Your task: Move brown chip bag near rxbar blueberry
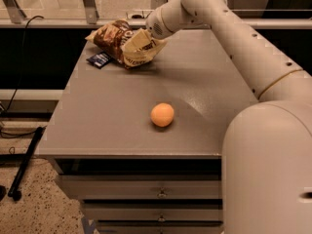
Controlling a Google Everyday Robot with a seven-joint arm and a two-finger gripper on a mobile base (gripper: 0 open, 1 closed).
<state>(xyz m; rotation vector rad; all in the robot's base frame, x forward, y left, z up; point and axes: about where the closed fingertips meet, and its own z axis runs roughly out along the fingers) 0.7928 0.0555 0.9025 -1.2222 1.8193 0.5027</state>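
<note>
While I am watching from my remote station, the thick white robot arm [253, 82] is filling the right side of the frame, sweeping from the lower right up to the upper middle. Beside it, the grey flat-topped table [112, 121], with drawers [146, 193] along its front, is taking up the centre. At the table's far corner, in the upper left of the frame, the crinkled dark-brown chip bag [114, 38] with white lettering and cream ends is lying tilted, its right cream end raised. The gripper [146, 40] is sitting at that raised end, open, no longer holding the bag. The round orange ball [162, 114] is resting alone near the table's middle, well apart from the bag. The small flat dark-blue wrapped rxbar blueberry [99, 59] is lying just beside the bag's lower left edge; I cannot tell whether they are touching.
</note>
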